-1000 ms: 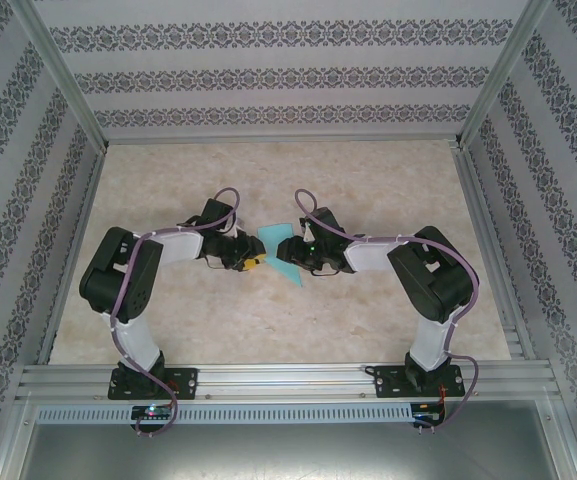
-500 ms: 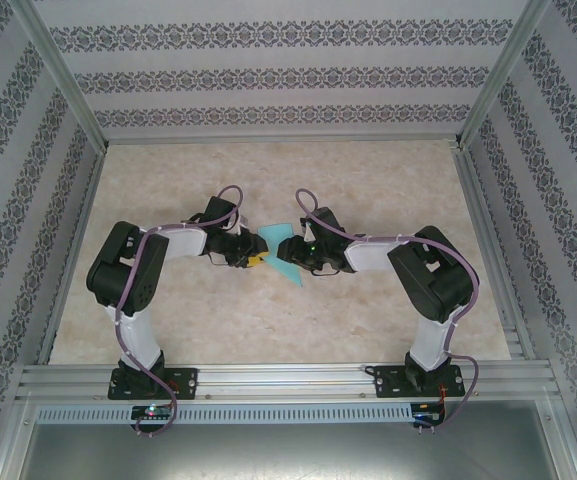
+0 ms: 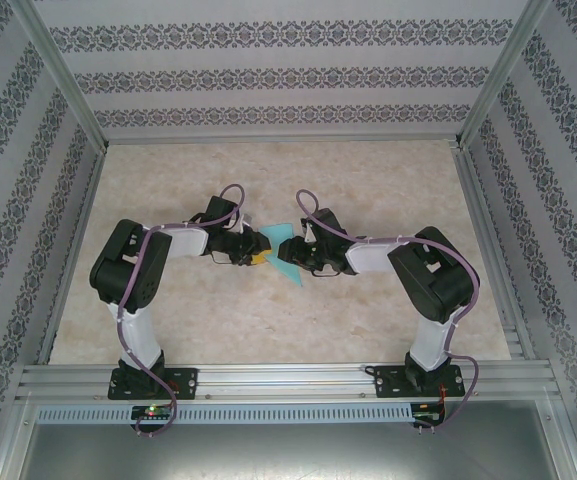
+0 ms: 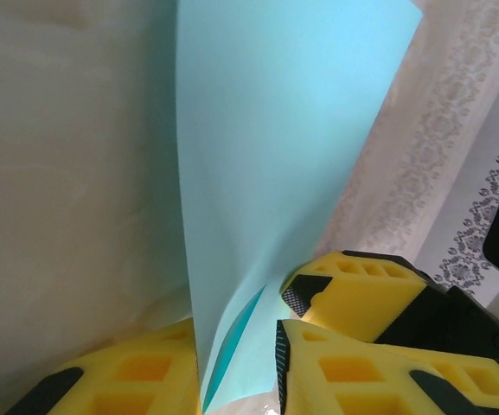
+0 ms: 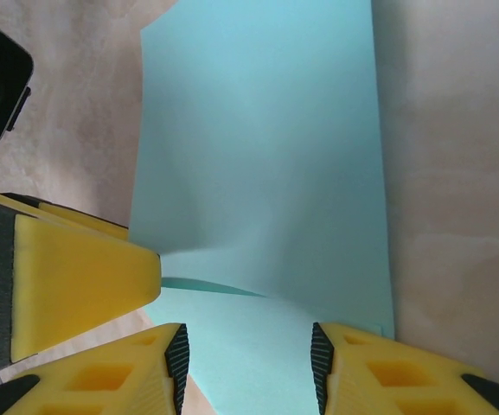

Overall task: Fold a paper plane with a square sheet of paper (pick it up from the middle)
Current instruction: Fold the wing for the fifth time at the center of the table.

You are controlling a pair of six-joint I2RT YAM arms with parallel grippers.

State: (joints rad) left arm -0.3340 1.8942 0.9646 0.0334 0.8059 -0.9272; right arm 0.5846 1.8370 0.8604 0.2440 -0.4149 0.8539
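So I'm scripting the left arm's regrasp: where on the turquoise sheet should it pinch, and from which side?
Likely the doubled part by the crease of the square sheet of paper, which sits between the fingers of the left gripper. Come in low from the left, with the jaws straddling both layers. The sheet is thin and bowed, so its free far edge would probably flex away.

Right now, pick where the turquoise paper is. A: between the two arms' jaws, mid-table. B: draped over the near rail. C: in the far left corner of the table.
A: the turquoise paper sits at the middle of the table, where both arms' jaws meet, far from any corner or rail.
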